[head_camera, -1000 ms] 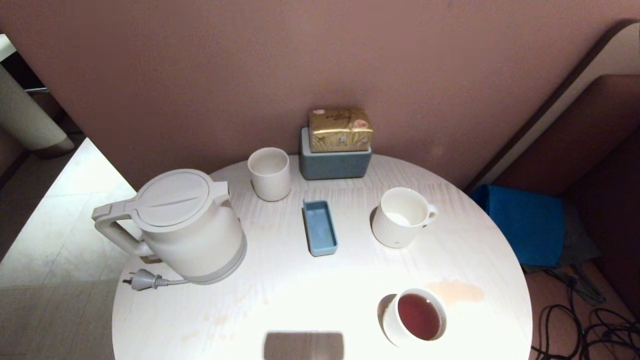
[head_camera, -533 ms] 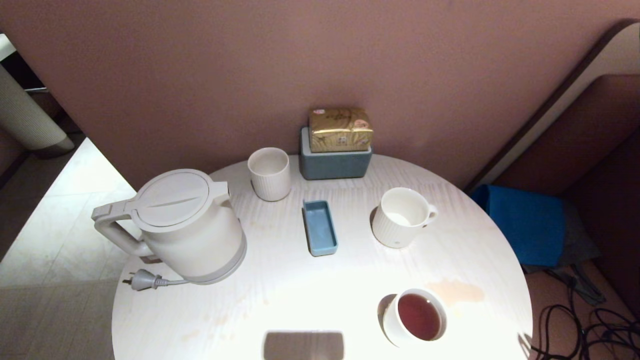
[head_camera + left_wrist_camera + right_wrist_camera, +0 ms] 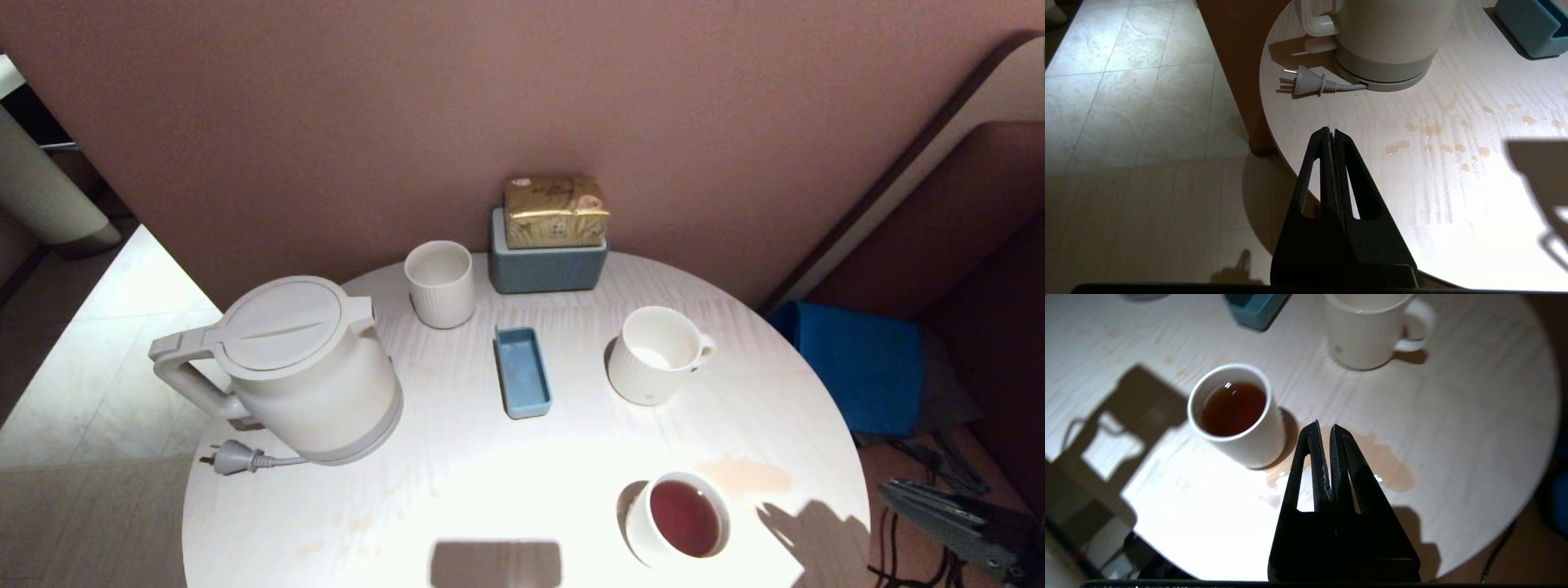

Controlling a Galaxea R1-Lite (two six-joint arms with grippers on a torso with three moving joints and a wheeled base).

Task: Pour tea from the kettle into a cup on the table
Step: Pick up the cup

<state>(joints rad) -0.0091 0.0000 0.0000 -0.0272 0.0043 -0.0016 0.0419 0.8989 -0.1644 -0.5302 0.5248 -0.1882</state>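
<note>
both claws are closed and empty: right claw hovers beside the cup of tea, left claw near the kettle on the counter; a white mug stands behind.

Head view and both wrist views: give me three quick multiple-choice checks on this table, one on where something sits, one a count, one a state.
1. Where is the kettle?
A. at the table's left edge
B. beside the handled mug
C. on the floor

2. How many white drinking vessels stand on the table?
A. one
B. two
C. three

3. What does the plain cup hold?
A. nothing
B. reddish-brown tea
C. a spoon

Answers:
1. A, it stands at the left rim with its plug lying beside it.
2. C, the ribbed cup, the handled mug and the plain cup.
3. B, dark tea fills it in the right wrist view.
</note>
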